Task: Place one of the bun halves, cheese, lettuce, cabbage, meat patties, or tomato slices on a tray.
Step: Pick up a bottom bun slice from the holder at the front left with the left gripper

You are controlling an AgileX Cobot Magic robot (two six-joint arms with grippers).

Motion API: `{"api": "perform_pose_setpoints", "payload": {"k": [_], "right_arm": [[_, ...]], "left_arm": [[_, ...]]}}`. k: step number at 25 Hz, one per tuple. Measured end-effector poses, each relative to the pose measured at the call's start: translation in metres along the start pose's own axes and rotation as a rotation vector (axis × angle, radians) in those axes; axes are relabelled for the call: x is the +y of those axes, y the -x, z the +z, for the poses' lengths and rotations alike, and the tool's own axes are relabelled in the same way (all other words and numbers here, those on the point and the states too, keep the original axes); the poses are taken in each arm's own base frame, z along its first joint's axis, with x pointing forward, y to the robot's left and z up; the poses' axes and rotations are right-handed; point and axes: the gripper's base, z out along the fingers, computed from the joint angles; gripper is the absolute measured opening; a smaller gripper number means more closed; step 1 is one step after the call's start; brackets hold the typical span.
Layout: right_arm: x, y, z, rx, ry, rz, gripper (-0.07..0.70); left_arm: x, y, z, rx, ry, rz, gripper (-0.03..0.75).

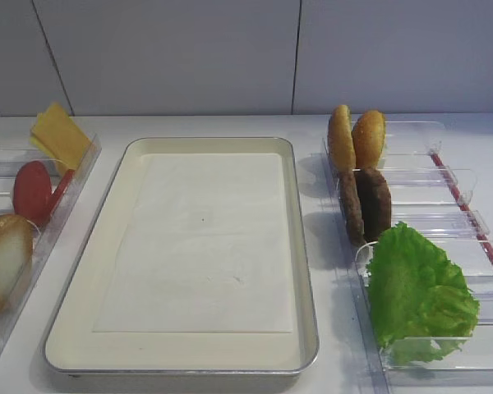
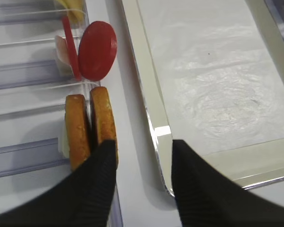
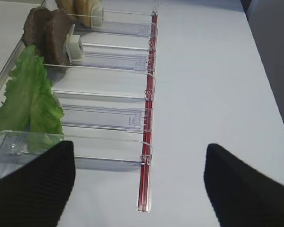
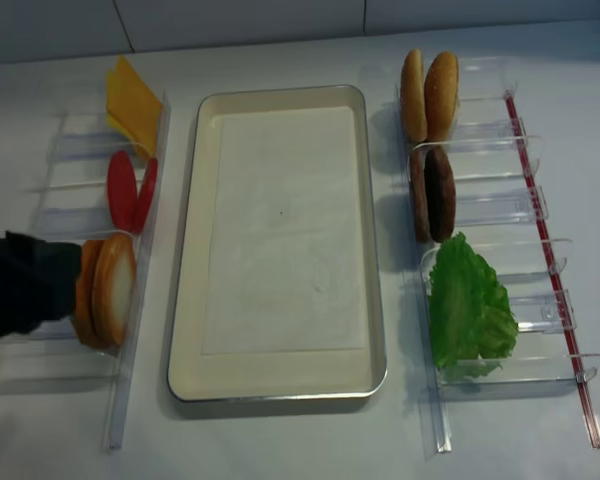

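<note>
The cream tray (image 1: 205, 246) lies in the middle with only its paper liner. Left of it, two bun halves (image 2: 103, 120) stand on edge in a clear holder. My left gripper (image 2: 143, 143) is partly open and closing. Its left finger (image 2: 97, 179) overlaps the nearer bun half, and bare table and tray rim show between the jaws. Tomato slices (image 2: 97, 49) and cheese (image 1: 59, 133) stand farther back. On the right are more buns (image 1: 355, 138), meat patties (image 1: 366, 203) and lettuce (image 1: 415, 291). My right gripper (image 3: 138, 146) hangs open and empty over the table. Cabbage is out of view.
Clear plastic holders (image 4: 485, 215) run along both sides of the tray. A red strip (image 3: 146, 142) edges the right holder row, ending just ahead of my right gripper. White table (image 3: 217, 85) stretches to the right of it.
</note>
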Motion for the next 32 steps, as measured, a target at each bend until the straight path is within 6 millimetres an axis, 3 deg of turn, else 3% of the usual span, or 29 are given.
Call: {"api": "perform_pose_setpoints", "payload": {"k": [7,15,23,32], "right_arm": [[0.0,0.0,0.0,0.0,0.0,0.0,0.577],[0.0,0.0,0.0,0.0,0.0,0.0,0.577],[0.0,0.0,0.0,0.0,0.0,0.0,0.577],[0.0,0.0,0.0,0.0,0.0,0.0,0.577]], "left_arm": [[0.01,0.011,0.038,0.152,-0.006,-0.04,0.248],[0.016,0.035,0.056,0.187,-0.006,-0.052,0.251],[0.023,0.035,0.085,0.288,-0.008,-0.074,0.263],[0.029,0.034,0.1,0.344,0.013,-0.069,0.266]]}}
